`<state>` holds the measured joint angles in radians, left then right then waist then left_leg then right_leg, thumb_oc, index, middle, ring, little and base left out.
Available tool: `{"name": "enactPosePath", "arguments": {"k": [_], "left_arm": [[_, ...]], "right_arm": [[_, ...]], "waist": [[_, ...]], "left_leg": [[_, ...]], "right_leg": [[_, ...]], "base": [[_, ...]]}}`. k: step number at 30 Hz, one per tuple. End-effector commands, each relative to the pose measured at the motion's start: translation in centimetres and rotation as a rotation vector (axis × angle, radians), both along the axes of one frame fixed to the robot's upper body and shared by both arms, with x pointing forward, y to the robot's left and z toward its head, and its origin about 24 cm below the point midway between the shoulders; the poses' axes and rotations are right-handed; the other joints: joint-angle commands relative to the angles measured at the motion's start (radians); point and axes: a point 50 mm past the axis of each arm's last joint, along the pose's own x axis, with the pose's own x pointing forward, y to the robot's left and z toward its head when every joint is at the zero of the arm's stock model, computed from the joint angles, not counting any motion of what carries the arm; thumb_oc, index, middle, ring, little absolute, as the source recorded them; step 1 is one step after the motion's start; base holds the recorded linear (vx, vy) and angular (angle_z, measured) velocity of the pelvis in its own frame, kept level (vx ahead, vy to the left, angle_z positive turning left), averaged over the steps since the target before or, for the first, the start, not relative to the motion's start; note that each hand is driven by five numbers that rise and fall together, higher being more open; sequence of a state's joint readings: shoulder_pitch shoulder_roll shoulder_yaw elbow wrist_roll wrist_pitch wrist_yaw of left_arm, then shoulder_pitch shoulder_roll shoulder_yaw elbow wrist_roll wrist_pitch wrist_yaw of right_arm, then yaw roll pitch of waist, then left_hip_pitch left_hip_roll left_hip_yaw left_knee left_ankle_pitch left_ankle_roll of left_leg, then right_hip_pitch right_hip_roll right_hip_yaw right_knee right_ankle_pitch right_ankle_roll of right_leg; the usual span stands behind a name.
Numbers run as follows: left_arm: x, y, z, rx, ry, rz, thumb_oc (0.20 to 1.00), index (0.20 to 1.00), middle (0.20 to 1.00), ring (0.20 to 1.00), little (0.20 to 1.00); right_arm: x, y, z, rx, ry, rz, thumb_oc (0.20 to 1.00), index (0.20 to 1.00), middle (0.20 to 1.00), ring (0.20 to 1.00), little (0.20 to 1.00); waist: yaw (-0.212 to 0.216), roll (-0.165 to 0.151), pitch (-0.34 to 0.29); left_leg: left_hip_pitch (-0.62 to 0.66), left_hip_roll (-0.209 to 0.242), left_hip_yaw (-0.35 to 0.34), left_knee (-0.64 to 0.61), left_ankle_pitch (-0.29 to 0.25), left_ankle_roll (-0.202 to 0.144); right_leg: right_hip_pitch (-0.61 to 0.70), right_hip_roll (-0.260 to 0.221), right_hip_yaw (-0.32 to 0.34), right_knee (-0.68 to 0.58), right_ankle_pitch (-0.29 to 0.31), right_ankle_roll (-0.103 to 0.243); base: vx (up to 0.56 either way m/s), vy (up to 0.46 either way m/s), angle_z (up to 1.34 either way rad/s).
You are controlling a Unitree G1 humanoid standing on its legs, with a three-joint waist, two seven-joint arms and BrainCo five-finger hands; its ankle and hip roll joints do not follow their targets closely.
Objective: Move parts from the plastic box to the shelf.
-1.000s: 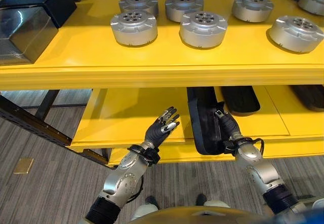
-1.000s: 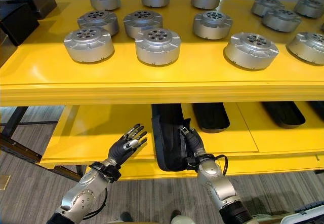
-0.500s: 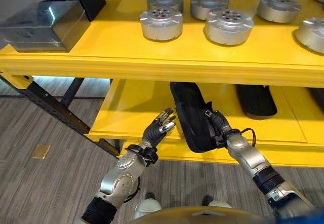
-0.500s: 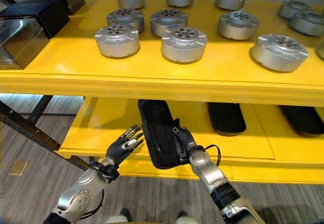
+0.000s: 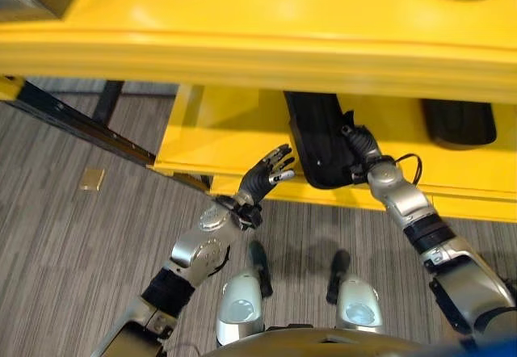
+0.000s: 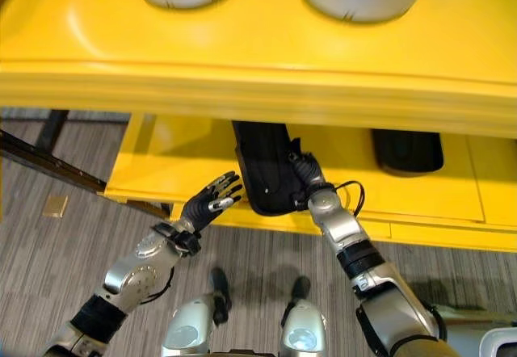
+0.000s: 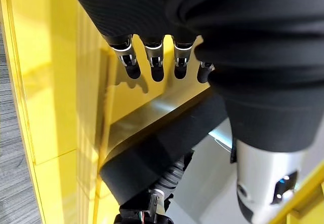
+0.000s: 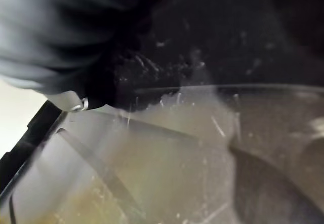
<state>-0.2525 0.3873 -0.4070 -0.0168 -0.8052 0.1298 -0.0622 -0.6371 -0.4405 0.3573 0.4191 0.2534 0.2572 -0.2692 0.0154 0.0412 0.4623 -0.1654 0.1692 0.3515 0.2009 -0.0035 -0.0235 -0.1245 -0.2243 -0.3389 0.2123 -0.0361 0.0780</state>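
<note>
fingers of the right hand (image 5: 359, 144) curl round the right edge of the long black plastic part (image 5: 317, 140), which lies on the lower yellow metal shelf (image 5: 218, 135), its near end sticking out past the front lip. its long side points deeper in under the top shelf. the left hand (image 5: 264, 177) hangs just to its left, fingers spread, holding nothing. another flat black part (image 5: 457, 122) lies well to the right, so there looks to be room to push it in.

The camera dipped toward the floor, so the upper shelf's silver parts slid mostly out of sight. The right hand (image 6: 305, 173) moved the black part (image 6: 265, 167) down and to the left onto the lower shelf (image 6: 153, 163).
</note>
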Motion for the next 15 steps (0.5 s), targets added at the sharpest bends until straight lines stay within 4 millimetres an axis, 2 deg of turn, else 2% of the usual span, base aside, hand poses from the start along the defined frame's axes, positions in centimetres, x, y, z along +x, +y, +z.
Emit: {"name": "enactPosePath", "arguments": {"k": [1,7,15], "left_arm": [[-0.9,-0.3,2.8,-0.092,-0.148,0.002,1.000,1.000,1.000,1.000,1.000],[-0.3,0.1,4.7,-0.117,-0.209,0.020,1.000,1.000,1.000,1.000,1.000],[-0.6,-0.4,6.1,-0.198,-0.245,-0.064,1.000,1.000,1.000,1.000,1.000]], "right_arm": [[1.2,-0.5,4.1,0.051,-0.152,-0.048,0.200,0.200,0.200,0.200,0.200],[2.1,-2.8,5.4,0.032,-0.173,-0.144,0.200,0.200,0.200,0.200,0.200],[2.9,-5.0,7.0,0.059,-0.185,-0.260,0.200,0.200,0.200,0.200,0.200]], "waist": [[0.023,0.002,-0.042],[0.034,0.003,0.021],[0.041,0.008,0.057]], "left_leg": [[0.045,0.081,0.022,0.015,-0.012,-0.066],[-0.018,0.089,0.021,0.094,-0.041,-0.054],[-0.092,0.092,0.019,0.197,-0.088,-0.037]], "right_leg": [[0.019,-0.035,-0.020,0.099,-0.073,0.030],[-0.056,-0.053,-0.017,0.188,-0.095,0.022],[-0.148,-0.068,-0.015,0.315,-0.138,0.007]], "base": [[-0.10,0.022,-0.04],[-0.07,0.018,-0.06],[-0.05,0.015,-0.02]]}}
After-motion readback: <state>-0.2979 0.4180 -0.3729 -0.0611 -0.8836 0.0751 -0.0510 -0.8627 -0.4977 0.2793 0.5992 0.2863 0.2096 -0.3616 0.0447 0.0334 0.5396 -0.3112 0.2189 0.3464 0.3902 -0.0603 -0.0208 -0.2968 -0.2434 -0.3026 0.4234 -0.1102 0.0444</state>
